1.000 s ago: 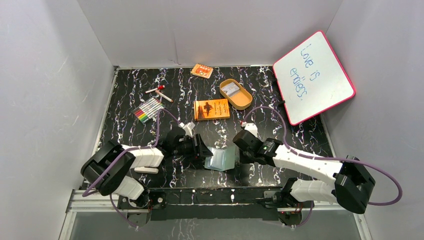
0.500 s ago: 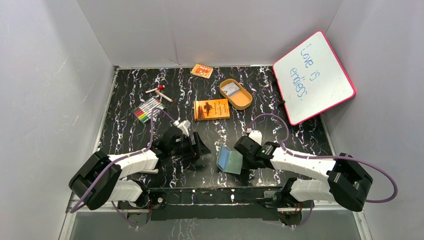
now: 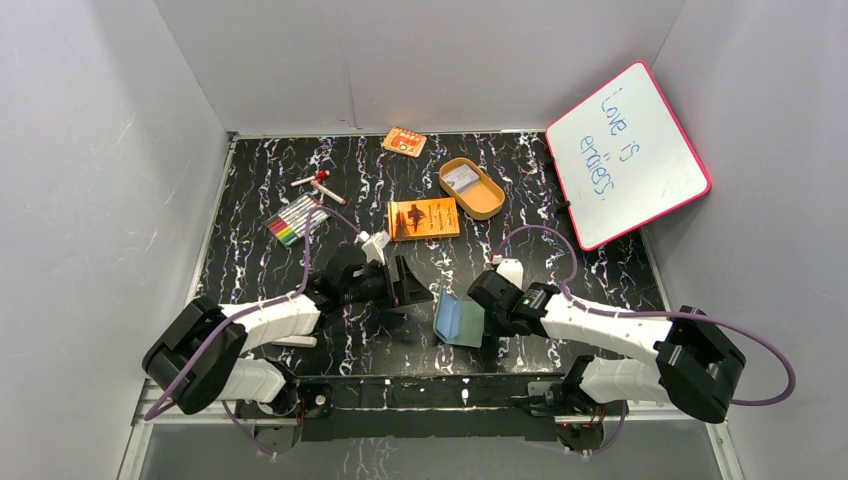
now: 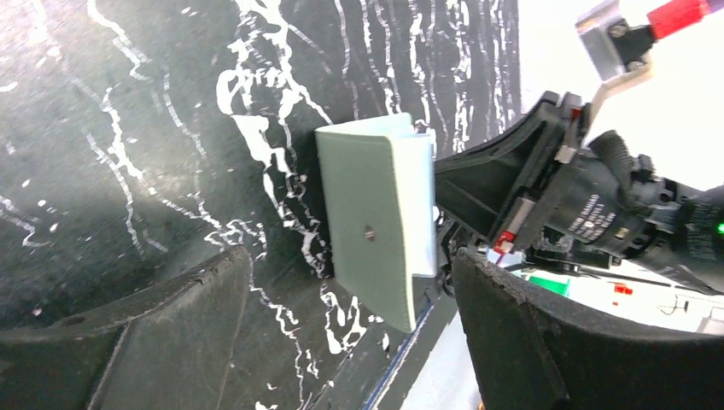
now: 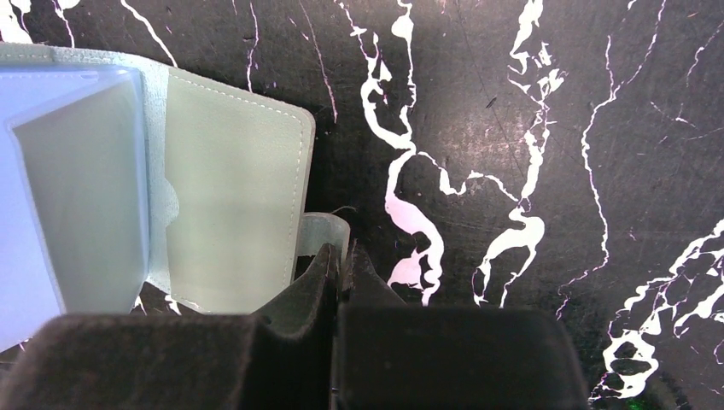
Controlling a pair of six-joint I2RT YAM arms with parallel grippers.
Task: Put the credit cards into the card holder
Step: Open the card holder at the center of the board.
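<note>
From above: shows the left claw (image 3: 418, 283) spread wide, aimed rightward over the black marbled counter (image 3: 260, 180), gripping nothing. Places the card holder (image 3: 458, 322) near the front edge, between the two arms and just ahead of the left claw's tips. Puts the right claw (image 3: 483, 305) at the holder's right edge, touching it. Farther back, finds an orange book (image 3: 423, 218), a tan oval tin (image 3: 471, 187), a bundle of coloured markers (image 3: 297, 218), and a pink-framed whiteboard (image 3: 627, 155) leaning at the right wall.

From the left wrist: frames the card holder (image 4: 371, 222) between two dark fingers (image 4: 137, 333) set far apart, neither one touching it. Shows it tilted up on edge, grey-green cover toward the lens, a small snap stud (image 4: 367, 230) in the middle, a pale blue layer peeking out behind. Catches the right claw's black body right against the far side.

From the right wrist: shows fingertips (image 5: 329, 265) pressed together, pinching the translucent snap tab (image 5: 323, 229) of the card holder. Reveals the wallet lying open, with a grey-green flap (image 5: 235, 213) next to the tab and clear, pale blue pockets (image 5: 77, 188) beyond the flap.
</note>
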